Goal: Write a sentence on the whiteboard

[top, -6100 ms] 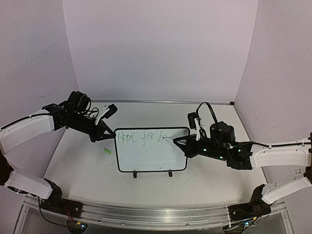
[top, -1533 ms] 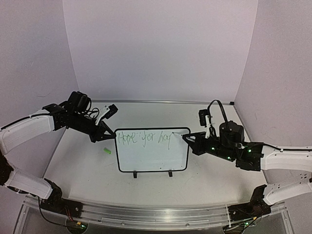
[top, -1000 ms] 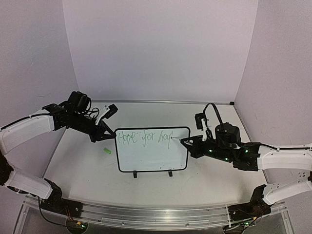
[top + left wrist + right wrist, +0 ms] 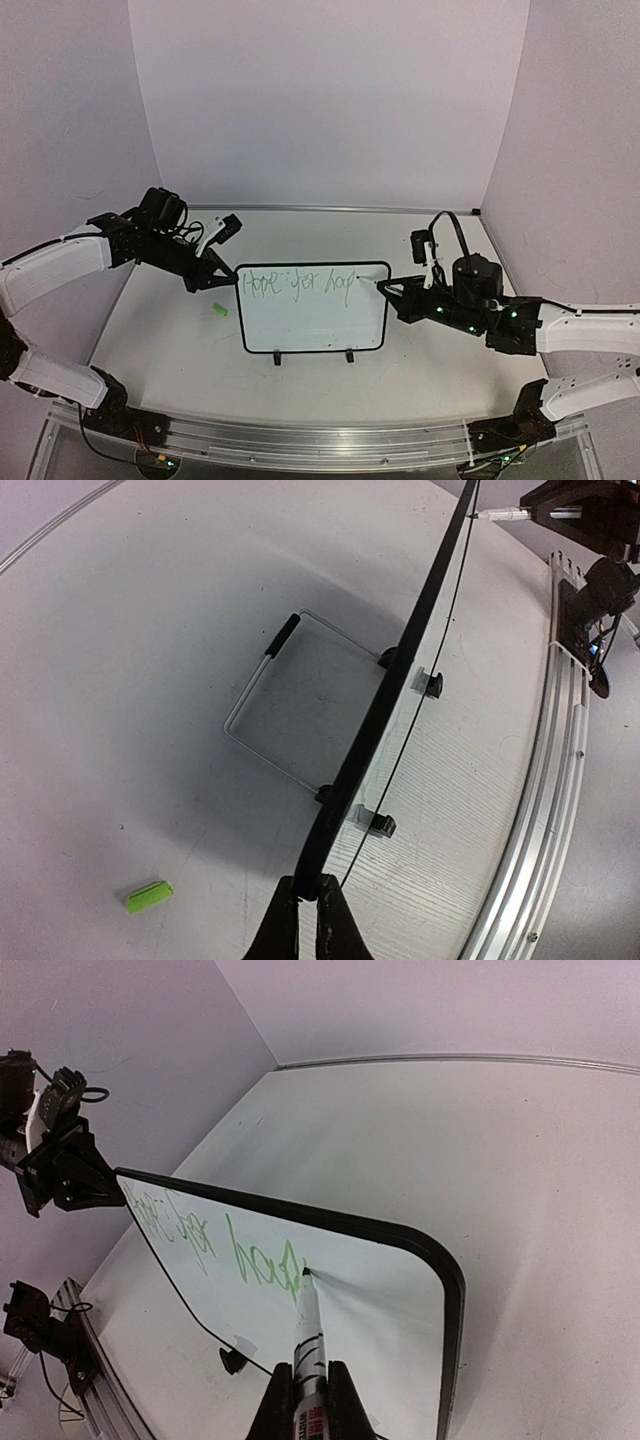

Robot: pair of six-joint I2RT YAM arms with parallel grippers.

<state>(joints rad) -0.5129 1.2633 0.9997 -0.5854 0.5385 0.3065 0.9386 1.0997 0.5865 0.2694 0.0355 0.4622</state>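
The whiteboard (image 4: 312, 320) stands upright on two black feet clips at the table's middle. One line of the sentence (image 4: 300, 282) shows in light green, roughly "Hope for hap". My left gripper (image 4: 228, 278) is shut on the board's upper left edge; in the left wrist view the fingers (image 4: 308, 890) pinch the black border (image 4: 400, 670). My right gripper (image 4: 400, 292) is shut on a marker (image 4: 307, 1325). The marker's tip touches the board (image 4: 390, 1300) just right of the last green letter (image 4: 285, 1270).
A green marker cap (image 4: 220, 311) lies on the table left of the board, also in the left wrist view (image 4: 149, 895). A wire stand (image 4: 262, 670) props the board from behind. An aluminium rail (image 4: 300, 445) runs along the near edge. Walls close the back and sides.
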